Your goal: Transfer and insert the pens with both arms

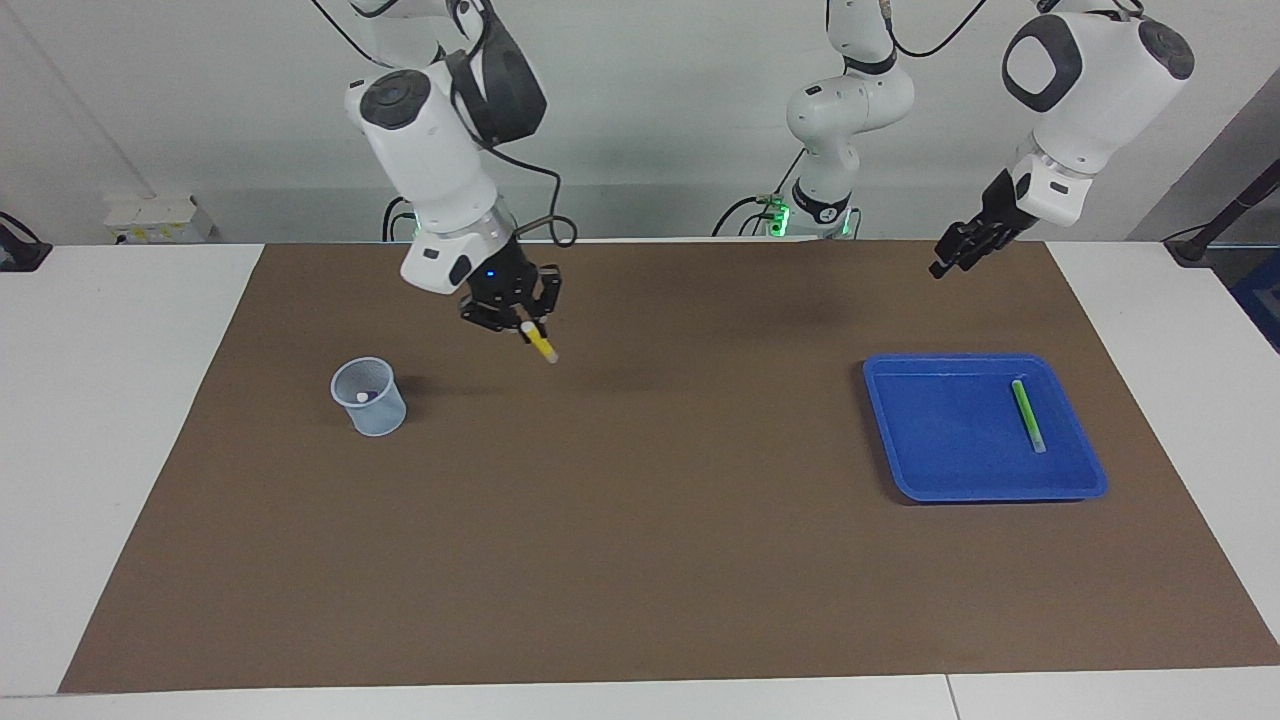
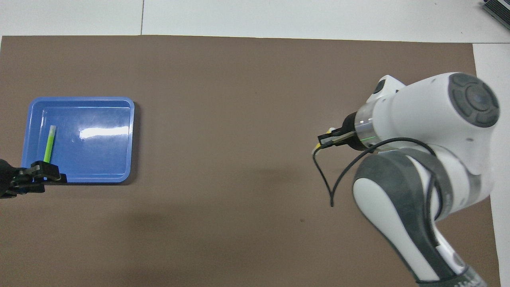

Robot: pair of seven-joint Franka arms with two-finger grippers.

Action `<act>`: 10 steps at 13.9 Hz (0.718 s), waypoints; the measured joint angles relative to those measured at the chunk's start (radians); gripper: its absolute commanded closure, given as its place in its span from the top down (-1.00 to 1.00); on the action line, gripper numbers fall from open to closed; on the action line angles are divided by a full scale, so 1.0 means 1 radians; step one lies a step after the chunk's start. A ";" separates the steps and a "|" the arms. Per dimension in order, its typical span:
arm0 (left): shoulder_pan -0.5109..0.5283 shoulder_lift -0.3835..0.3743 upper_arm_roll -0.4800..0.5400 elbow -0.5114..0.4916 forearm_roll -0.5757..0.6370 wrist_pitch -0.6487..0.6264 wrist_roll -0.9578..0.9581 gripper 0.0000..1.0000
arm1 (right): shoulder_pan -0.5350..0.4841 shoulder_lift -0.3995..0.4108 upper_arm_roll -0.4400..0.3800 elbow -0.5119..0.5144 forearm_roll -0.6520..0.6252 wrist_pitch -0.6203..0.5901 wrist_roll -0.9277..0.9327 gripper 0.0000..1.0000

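Note:
My right gripper (image 1: 522, 325) is shut on the yellow pen (image 1: 541, 348), which slants down from it above the mat, beside the cup (image 1: 368, 398) on the side toward the tray. In the overhead view the right arm covers the cup; only the right gripper (image 2: 326, 140) and a bit of the yellow pen (image 2: 315, 150) show. A pen with a pale cap (image 1: 362, 397) stands in the cup. The green pen (image 1: 1027, 415) (image 2: 49, 143) lies in the blue tray (image 1: 940, 440) (image 2: 103, 159). My left gripper (image 1: 945, 265) (image 2: 48, 177) hangs empty in the air over the mat at the tray's edge nearest the robots.
A brown mat (image 1: 640, 540) covers most of the white table. The cup stands toward the right arm's end, the tray toward the left arm's end. A black cable (image 2: 330, 187) loops down from the right wrist.

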 measured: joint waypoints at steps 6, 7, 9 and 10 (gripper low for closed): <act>0.047 0.073 0.000 -0.018 0.103 0.164 0.197 0.28 | -0.195 -0.010 -0.004 -0.008 -0.251 -0.090 -0.410 -1.00; 0.050 0.103 0.000 -0.019 0.125 0.205 0.203 0.28 | -0.205 -0.011 -0.004 -0.017 -0.258 -0.085 -0.424 -1.00; 0.060 0.172 0.000 -0.019 0.154 0.293 0.224 0.28 | -0.223 -0.018 -0.004 -0.060 -0.260 -0.038 -0.439 -1.00; 0.068 0.207 0.001 -0.019 0.169 0.336 0.243 0.28 | -0.227 -0.024 -0.004 -0.092 -0.260 -0.012 -0.439 -1.00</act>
